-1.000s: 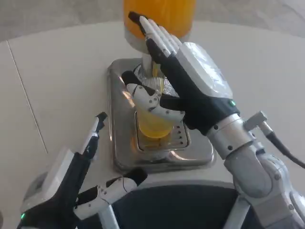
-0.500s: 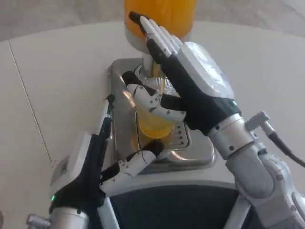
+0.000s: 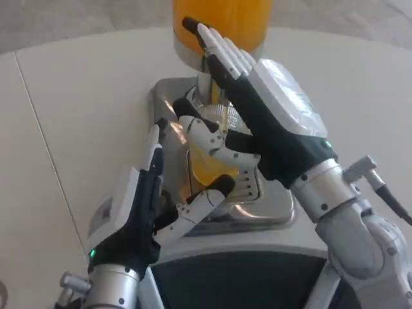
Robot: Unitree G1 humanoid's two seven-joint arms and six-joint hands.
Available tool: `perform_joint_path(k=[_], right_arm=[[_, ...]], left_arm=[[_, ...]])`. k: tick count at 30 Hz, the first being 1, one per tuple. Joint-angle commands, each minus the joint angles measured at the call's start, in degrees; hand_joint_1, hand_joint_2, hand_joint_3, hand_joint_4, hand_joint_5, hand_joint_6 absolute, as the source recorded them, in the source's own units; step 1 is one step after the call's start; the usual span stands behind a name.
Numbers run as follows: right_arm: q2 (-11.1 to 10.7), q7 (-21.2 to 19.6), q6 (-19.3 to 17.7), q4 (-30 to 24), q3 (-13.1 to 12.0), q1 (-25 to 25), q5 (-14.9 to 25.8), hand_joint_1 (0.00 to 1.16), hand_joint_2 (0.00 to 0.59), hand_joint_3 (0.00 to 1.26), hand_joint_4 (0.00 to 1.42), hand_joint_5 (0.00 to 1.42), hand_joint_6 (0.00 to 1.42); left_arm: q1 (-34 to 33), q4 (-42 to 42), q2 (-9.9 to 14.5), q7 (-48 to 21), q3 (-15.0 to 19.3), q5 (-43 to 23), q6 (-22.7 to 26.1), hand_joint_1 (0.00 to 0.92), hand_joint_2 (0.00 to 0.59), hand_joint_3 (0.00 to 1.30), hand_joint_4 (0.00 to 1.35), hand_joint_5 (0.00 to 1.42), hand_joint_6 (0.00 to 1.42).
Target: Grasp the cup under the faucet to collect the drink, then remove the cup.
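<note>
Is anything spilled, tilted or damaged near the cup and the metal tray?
Nothing stands out. The cup stands on the metal tray, holding orange drink, with no visible spill. The right hand is at the dispenser's tap, above the cup.

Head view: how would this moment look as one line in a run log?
cup: under faucet, juice inside | right hand: at faucet | left hand: open beside tray

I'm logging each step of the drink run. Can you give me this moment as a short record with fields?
cup: clear cup holding orange drink, standing on the drip tray
drip tray: silver tray on the white table
dispenser: orange tank behind the tray
right hand: right hand at the dispenser's tap, above the cup, fingers extended upward
left hand: left hand open beside the tray's left edge, holding nothing
</note>
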Motion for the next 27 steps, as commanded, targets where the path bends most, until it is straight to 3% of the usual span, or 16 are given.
perform_joint_path(k=[1, 16, 27], right_arm=[[-0.3, 1.9, 1.3, -7.4, -0.6, 4.1, -0.5, 0.36, 0.507, 0.0, 0.0, 0.0, 0.0], [-1.7, 9.4, 7.2, -25.6, -4.5, 13.9, -1.5, 0.41, 0.512, 0.0, 0.0, 0.0, 0.0], [-8.0, 19.7, 10.8, -38.9, -8.3, 27.9, -5.2, 0.59, 0.492, 0.02, 0.0, 0.0, 0.0]], left_arm=[[0.0, 0.9, 0.0, 0.6, -0.1, -0.3, 0.4, 0.124, 0.069, 0.0, 0.0, 0.13, 0.31], [-1.1, 2.1, 0.4, 0.4, 0.3, -1.7, 0.4, 0.126, 0.069, 0.0, 0.0, 0.14, 0.32], [-4.4, 6.1, 0.0, 2.5, -0.2, -2.6, -0.5, 0.15, 0.065, 0.0, 0.0, 0.17, 0.34]])
